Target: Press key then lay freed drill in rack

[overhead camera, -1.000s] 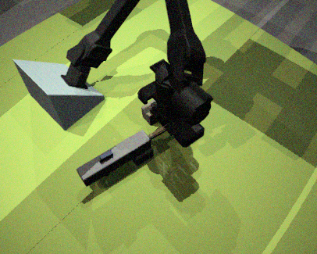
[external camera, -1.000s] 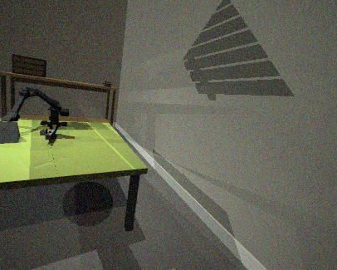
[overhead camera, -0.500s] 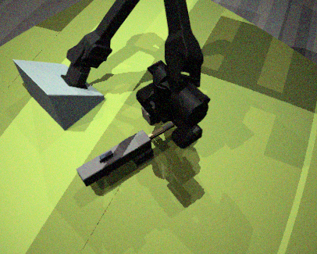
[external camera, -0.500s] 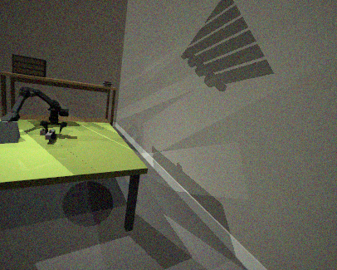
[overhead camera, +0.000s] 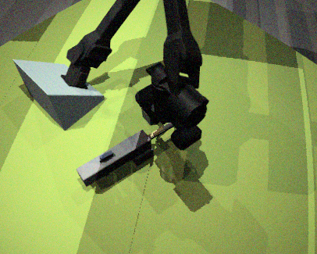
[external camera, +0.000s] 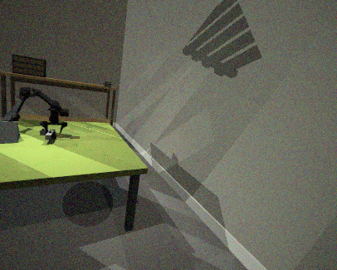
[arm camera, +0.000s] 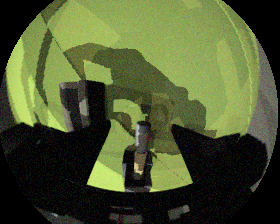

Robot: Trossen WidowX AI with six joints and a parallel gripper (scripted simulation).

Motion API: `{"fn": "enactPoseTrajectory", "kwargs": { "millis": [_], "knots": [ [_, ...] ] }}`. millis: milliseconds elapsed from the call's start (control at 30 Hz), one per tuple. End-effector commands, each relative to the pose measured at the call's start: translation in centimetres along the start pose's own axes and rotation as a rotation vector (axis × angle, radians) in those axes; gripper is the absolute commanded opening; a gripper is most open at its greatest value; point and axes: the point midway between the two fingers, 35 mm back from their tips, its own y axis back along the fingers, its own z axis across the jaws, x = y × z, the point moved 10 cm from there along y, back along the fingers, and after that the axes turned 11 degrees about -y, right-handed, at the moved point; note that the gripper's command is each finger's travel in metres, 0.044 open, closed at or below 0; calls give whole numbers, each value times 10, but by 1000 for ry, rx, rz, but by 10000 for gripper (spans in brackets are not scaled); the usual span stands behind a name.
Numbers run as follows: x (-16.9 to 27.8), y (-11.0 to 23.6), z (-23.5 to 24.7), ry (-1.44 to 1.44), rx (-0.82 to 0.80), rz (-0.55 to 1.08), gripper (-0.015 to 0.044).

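A long dark grey housing block [overhead camera: 118, 155] [external camera: 50, 137] lies on the green table. A small dark key [overhead camera: 106, 156] sits on its top face. The thin drill [overhead camera: 161, 130] [arm camera: 143, 135] sticks out of the block's right end, metallic with a grey tip. My gripper [overhead camera: 165, 127] [arm camera: 141, 126] [external camera: 53, 129] is open, low over the table, with its fingers on either side of the drill's free end and not gripping it. In the wrist view the drill stands in the middle between the two dark fingers. I cannot make out a rack for certain.
A pale blue-grey wedge-shaped block [overhead camera: 48, 87] [external camera: 2, 132] stands at the left with the arm's base on it; a grey shape [arm camera: 81, 103] in the wrist view is a separate small object. A wooden rail [external camera: 59, 82] runs behind the table. A wall rises close on the right.
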Motion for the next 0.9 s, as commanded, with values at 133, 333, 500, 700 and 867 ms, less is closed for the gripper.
{"fn": "enactPoseTrajectory", "kwargs": {
  "millis": [133, 333, 500, 700, 867],
  "knots": [
    [3, -1, 0, 1, -2, 7, 440],
    [5, -2, -1, 1, -2, 7, 440],
    [6, -2, -1, 1, -2, 7, 440],
    [7, -2, -1, 1, -2, 7, 440],
    [8, -3, -1, 1, -2, 7, 440]
  ]
}}
